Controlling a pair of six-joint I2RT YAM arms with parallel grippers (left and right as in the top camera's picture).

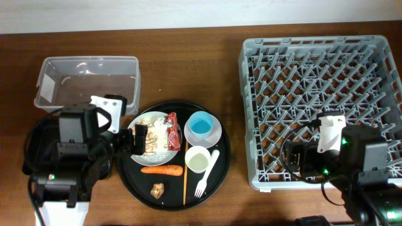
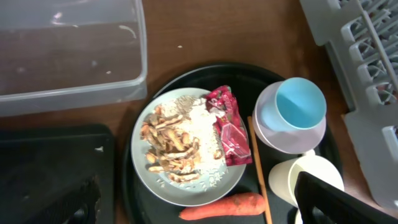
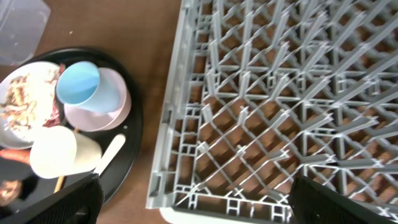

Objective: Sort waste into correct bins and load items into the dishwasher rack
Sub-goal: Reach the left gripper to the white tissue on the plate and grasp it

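Hovering at the left edge of the single white plate point(image 2: 193, 190), the left gripper point(image 1: 135, 141) has its jaws spread, with nothing between them. The right gripper point(image 3: 193, 205) hangs over the front part of the one grey dishwasher rack point(image 1: 314, 69). Its jaws are also wide apart and hold nothing. The rack stands on the right of the worktop point(image 1: 188, 69), beside the round black tray point(image 1: 171, 187). On that tray are six items to load. These are the plate, one white bowl point(image 2: 280, 140) with one light-blue cup point(image 2: 300, 104) sitting in it, one white cup point(image 2: 289, 180) just in front of the bowl, one white fork point(image 1: 206, 174) and one thin chopstick point(image 2: 258, 168) lying between the plate and the cups. There are four sorts of waste. A heap of peanut-like scraps point(image 2: 168, 146) with pale crumbs lies on the plate, and one red wrapper point(image 2: 227, 124) lies on the plate's right side. One carrot point(image 2: 224, 205) lies on the tray touching the plate's front rim, and one small brown chunk point(image 1: 157, 189) sits in front of the carrot. There are two bins. The clear tub point(image 1: 88, 61) stands at the rear left, and the flat black tray point(image 2: 50, 162) lies in front of it, under the left arm.
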